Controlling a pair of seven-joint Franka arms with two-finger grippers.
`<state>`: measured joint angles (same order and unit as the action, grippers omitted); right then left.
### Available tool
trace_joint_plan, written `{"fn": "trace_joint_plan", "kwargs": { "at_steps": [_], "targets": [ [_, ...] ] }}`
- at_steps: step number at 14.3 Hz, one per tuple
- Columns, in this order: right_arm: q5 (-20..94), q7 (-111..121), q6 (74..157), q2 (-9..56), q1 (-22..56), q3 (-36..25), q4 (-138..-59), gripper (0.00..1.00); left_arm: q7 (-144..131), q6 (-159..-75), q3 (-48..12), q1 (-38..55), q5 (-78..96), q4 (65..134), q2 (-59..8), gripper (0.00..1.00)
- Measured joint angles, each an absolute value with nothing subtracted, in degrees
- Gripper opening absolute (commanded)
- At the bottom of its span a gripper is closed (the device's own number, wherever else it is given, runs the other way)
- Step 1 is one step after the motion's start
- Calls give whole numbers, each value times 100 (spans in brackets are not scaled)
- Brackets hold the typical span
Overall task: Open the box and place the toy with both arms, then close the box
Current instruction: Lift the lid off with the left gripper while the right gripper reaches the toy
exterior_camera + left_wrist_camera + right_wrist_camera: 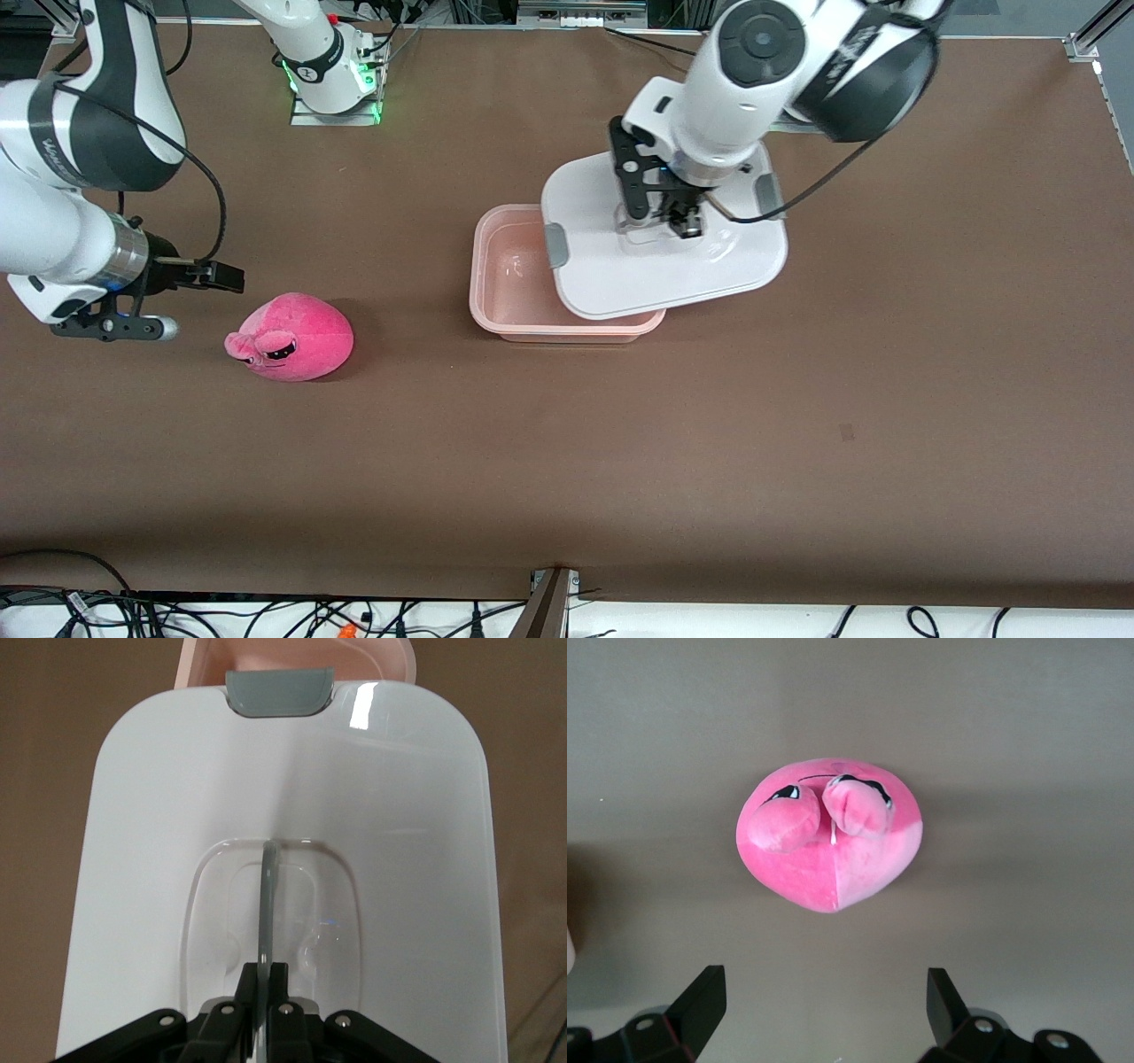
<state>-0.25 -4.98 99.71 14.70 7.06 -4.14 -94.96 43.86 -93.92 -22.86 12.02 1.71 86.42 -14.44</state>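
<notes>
A robotics laboratory: two white arms, the left arm (753,80) and the right arm (71,177), stand bolted to a brown table (620,443), with aluminium framing (1094,35) at its corner and loose cables (266,616) along its edge.

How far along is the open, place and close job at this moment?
Done: the lid is off its seat, held by its clear handle in the left gripper and shifted toward the left arm's end, part of the pink box uncovered. In hand: the right gripper is open, facing the toy, which lies untouched on the table. Left: grasp, place, close.
</notes>
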Motion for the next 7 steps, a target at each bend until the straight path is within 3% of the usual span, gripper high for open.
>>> {"fn": "trace_joint_plan", "kwargs": {
  "at_steps": [7],
  "targets": [
    [40, -498, 11805, 2065, 732, -402, -10539, 100, 7151, -8753, -2185, -836, -64, 8529, -1560, 0]
  ]
}}
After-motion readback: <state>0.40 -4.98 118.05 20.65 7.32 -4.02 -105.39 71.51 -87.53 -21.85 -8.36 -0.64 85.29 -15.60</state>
